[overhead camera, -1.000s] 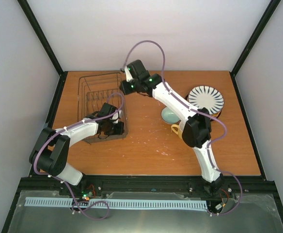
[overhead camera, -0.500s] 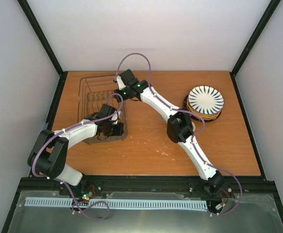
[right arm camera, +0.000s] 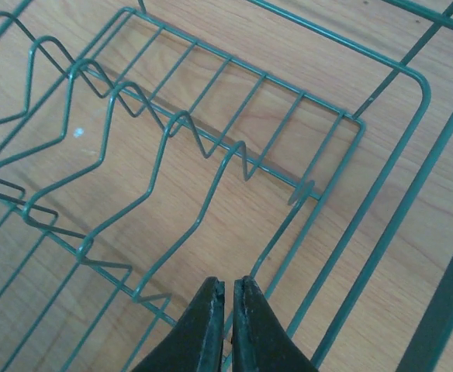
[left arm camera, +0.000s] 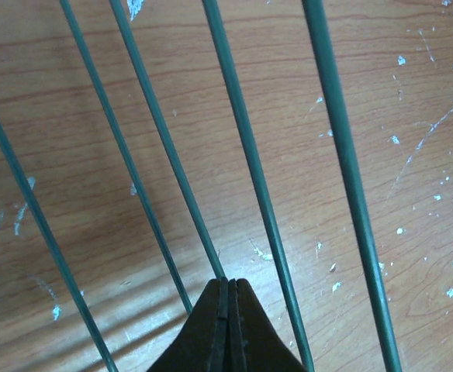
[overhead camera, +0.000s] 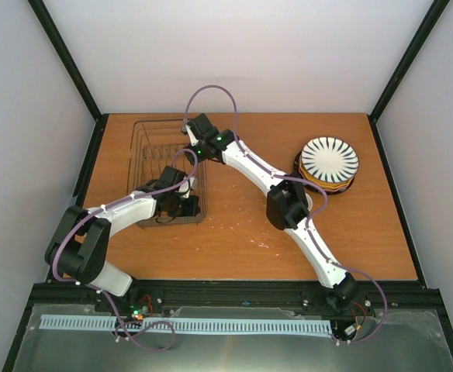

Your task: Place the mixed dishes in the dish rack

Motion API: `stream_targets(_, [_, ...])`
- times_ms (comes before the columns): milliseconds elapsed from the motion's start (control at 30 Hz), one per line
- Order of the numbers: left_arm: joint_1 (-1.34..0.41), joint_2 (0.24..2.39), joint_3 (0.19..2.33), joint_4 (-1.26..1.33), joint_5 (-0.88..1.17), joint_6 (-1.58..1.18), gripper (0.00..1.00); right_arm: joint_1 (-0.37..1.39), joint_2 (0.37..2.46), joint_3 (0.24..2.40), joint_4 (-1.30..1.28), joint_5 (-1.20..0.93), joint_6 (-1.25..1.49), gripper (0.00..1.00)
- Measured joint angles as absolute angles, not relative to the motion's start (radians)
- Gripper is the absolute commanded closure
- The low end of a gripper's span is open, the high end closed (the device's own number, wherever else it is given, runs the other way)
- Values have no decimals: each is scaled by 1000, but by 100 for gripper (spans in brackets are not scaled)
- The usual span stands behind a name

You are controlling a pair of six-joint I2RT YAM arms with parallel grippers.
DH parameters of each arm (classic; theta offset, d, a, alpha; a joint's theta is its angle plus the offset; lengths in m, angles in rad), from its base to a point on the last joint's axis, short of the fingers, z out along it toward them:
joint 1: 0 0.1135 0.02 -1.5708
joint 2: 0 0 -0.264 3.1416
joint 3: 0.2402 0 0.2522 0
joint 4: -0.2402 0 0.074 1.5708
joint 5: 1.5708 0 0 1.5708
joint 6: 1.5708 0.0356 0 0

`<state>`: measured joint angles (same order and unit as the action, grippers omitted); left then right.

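The dish rack (overhead camera: 145,155) is a dark wire basket at the table's left and holds no dishes. My right gripper (overhead camera: 191,139) reaches across to its far right rim. In the right wrist view the gripper (right arm camera: 229,280) is shut on a rack wire (right arm camera: 360,122), which runs between the fingers. My left gripper (overhead camera: 184,205) sits at the rack's near right end. Seen from the left wrist, that gripper (left arm camera: 228,280) is shut and a rack wire (left arm camera: 250,170) runs up to its tips. The black-striped white plate (overhead camera: 330,159) tops a stack of plates at the right. My right arm hides the bowl and mug.
The right arm stretches diagonally over the middle of the table. White walls with black corner posts close in the table at the back and sides. The orange wood surface is scratched and speckled white.
My right arm stretched out to the left, covering the bowl and mug. Its gripper dropped to the rack's far right rim and closed. The left arm barely moved.
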<state>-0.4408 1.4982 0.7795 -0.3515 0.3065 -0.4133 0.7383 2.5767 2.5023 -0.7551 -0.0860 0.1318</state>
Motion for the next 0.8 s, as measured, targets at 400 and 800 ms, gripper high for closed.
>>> stream_targets(400, [-441, 1501, 780, -332, 322, -414, 99, 728, 2542, 2438, -845, 119, 112, 93])
stream_targets(800, [-452, 1530, 786, -273, 374, -439, 99, 661, 2527, 2385, -896, 168, 109, 78])
